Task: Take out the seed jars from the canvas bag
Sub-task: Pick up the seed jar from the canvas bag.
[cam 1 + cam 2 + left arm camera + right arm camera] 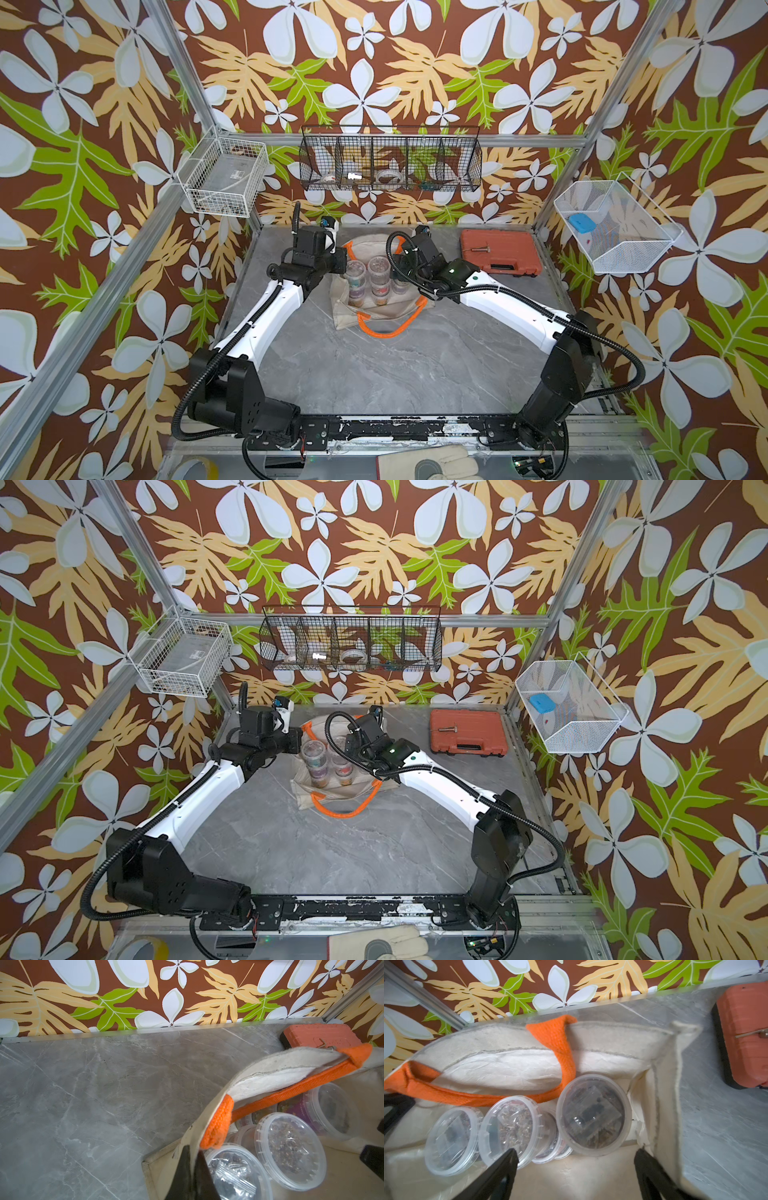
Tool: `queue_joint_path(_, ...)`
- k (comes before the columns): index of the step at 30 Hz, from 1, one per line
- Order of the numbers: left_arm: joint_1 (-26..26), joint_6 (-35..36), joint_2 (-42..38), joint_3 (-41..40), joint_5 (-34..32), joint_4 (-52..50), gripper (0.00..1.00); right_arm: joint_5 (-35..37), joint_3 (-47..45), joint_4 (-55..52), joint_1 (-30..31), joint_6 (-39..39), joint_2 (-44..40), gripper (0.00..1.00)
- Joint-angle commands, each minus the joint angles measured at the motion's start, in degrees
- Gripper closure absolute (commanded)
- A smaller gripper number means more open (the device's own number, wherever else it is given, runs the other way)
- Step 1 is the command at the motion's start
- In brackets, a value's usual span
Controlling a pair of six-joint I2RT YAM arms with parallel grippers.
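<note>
Table (374,374): grey marble top, shown whole only in both top views.
Canvas bag (345,311): laid open mid-table between the arms; its pale lining (508,1068) is shown only by the wrist views.
Tool case (500,251): placed close to the bag, at the back right.
Seed jars (377,266): kept inside the bag; the stacks are seen from above, and the lids (593,1115) are seen close by the wrists.
Left gripper (192,1159): jaws clamped on the bag's rim beside an orange handle (218,1122).
Right gripper (576,1158): jaws spread apart near the jars.

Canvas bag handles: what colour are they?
The handles are bright orange, clearest in the right wrist view.
</note>
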Motion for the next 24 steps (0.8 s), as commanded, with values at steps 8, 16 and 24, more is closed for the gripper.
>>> queue_joint_path(8,0.0,-1.6,-0.2,0.0,1.8,1.1,1.00,4.6,1.6,1.4,-0.4,2.9,2.1,0.19)
queue_joint_path(16,0.0,-1.9,-0.1,0.0,2.9,1.2,1.00,5.7,5.1,0.3,-0.4,3.4,5.8,0.15)
queue_joint_path(24,0.0,-1.9,-0.3,-0.2,3.7,1.4,1.00,7.0,6.6,-0.6,-0.5,3.5,7.9,0.24)
